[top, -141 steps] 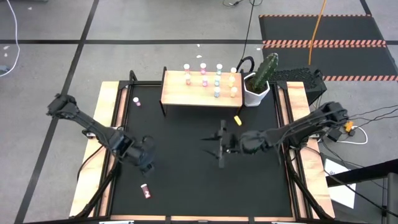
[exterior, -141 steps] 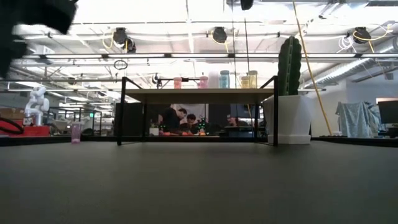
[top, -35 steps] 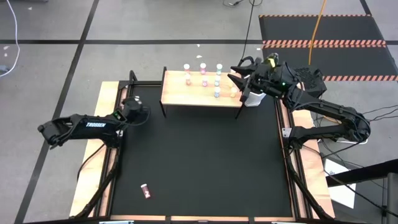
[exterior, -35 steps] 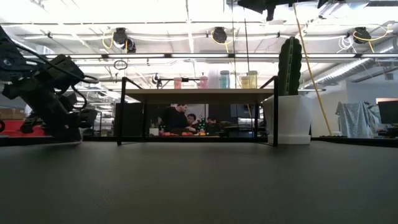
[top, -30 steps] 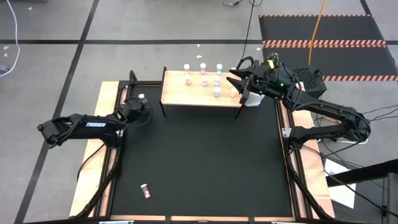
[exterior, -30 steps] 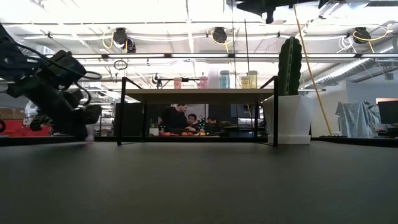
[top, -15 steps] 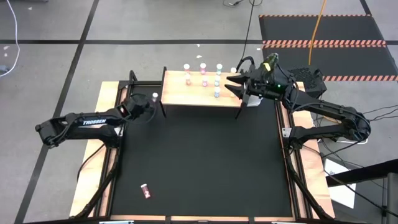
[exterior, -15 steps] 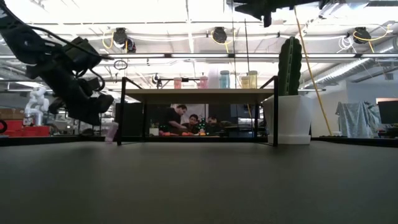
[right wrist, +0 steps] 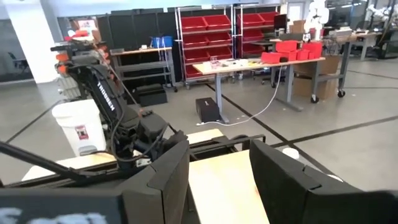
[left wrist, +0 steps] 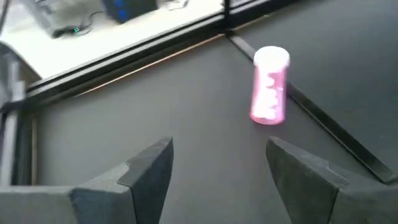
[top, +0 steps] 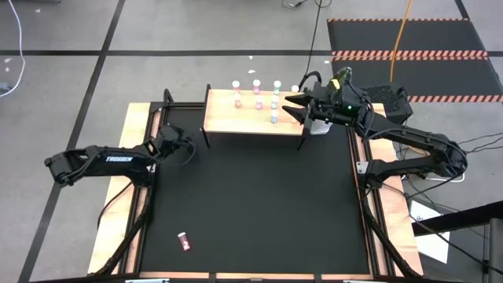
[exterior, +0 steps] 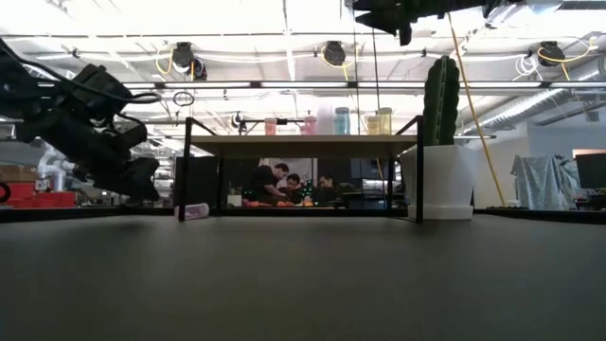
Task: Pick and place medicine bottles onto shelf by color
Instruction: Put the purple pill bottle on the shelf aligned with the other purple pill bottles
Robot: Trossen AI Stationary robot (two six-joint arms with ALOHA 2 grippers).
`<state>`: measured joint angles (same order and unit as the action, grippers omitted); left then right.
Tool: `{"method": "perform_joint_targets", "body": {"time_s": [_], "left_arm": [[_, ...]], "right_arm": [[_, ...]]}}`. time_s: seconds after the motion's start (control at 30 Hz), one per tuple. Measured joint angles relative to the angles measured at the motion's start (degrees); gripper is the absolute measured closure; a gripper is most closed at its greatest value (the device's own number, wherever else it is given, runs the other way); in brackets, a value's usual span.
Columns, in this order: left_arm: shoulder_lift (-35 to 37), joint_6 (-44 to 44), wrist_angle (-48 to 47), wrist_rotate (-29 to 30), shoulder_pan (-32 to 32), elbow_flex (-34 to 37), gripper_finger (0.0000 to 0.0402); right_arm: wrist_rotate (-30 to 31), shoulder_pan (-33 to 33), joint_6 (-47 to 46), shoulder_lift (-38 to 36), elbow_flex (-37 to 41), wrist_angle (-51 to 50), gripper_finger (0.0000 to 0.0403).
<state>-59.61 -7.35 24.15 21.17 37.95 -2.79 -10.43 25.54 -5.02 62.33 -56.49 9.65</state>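
Note:
A pink medicine bottle (left wrist: 269,87) with a white cap lies on its side on the black mat, close to the shelf's left front leg (exterior: 181,170); it also shows in the low view (exterior: 194,210). My left gripper (left wrist: 217,168) is open and empty, just short of it and above the mat (top: 187,145). The light-wood shelf (top: 253,114) carries several upright bottles, among them pink (top: 256,83) and teal (top: 274,118) ones. My right gripper (top: 289,106) is open and empty above the shelf's right end (right wrist: 224,180). Another pink bottle (top: 183,241) lies on the mat near the front left.
A white pot (exterior: 445,180) with a green cactus (exterior: 440,99) stands right of the shelf, partly under my right arm. Black rails (top: 161,118) frame the mat. People sit in the room behind the shelf (exterior: 275,185).
My left gripper has carried the pink bottle from the mat's far left toward the shelf's left leg, then drawn back toward the near edge. The bottle has left the fingers and fallen onto its side on the mat. My right gripper has edged left over the shelf's right end.

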Motion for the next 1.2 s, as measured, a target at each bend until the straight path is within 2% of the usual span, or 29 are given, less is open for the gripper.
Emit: {"method": "perform_joint_targets", "body": {"time_s": [0.2,0.43,0.63,0.77,1.07,1.2], "left_arm": [[-1.7,4.6,6.0,-3.8,2.2,0.0,0.0163],[-10.9,7.4,13.7,-12.3,9.1,0.0,0.0176],[-13.8,6.9,16.7,-10.2,7.3,-0.1,0.0176],[-13.9,4.2,16.8,-10.7,7.3,-0.8,0.0176],[-13.9,4.4,16.5,-13.6,7.3,-2.0,0.0176],[-13.9,0.9,14.2,-10.7,6.9,-3.9,0.0176]], "right_arm": [[1.6,0.0,-0.5,1.9,0.0,2.0,0.0239],[1.5,1.1,-2.7,4.2,0.0,5.6,0.0239],[1.7,2.1,-2.9,4.1,0.0,5.9,0.0239],[1.7,3.0,-3.3,4.1,0.0,6.5,0.0239],[1.7,3.4,-4.0,4.1,0.0,6.4,0.0239],[1.4,3.3,-4.0,4.1,0.0,6.4,0.0239]]}}
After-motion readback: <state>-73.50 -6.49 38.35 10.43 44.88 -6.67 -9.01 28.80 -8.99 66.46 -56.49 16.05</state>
